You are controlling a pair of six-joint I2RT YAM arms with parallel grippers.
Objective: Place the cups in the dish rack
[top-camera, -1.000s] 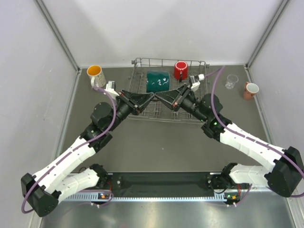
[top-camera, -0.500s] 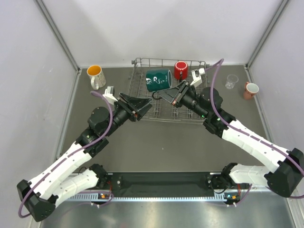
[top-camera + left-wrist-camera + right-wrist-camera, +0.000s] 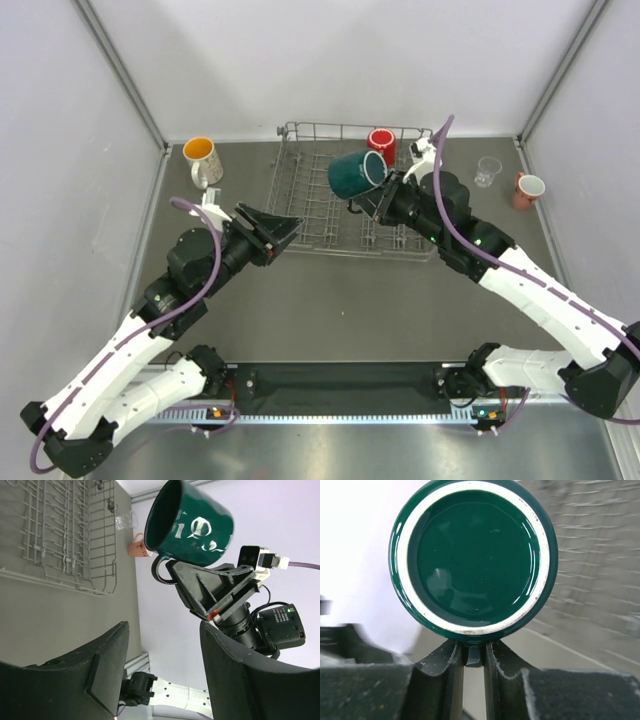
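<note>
My right gripper (image 3: 368,199) is shut on the handle of the dark green mug (image 3: 353,173) and holds it lifted above the dish rack (image 3: 300,215), tilted on its side. In the right wrist view the mug's base (image 3: 473,557) faces the camera with the handle pinched between the fingers (image 3: 449,672). The left wrist view shows the green mug (image 3: 192,522) aloft. My left gripper (image 3: 283,228) is open and empty at the rack's near left corner. A red mug (image 3: 380,146) stands in the rack's far right. The speckled mug (image 3: 201,160), clear glass (image 3: 488,171) and salmon-pink mug (image 3: 526,189) stand on the table.
The rack stands at the table's far middle, against the back wall. Grey side walls close in the table left and right. The speckled mug is left of the rack; the glass and pink mug are to its right, near the right wall.
The right gripper has moved the green mug away from the left gripper and tipped it up to the right. The left gripper has drawn back from the rack's middle to its near left corner.
</note>
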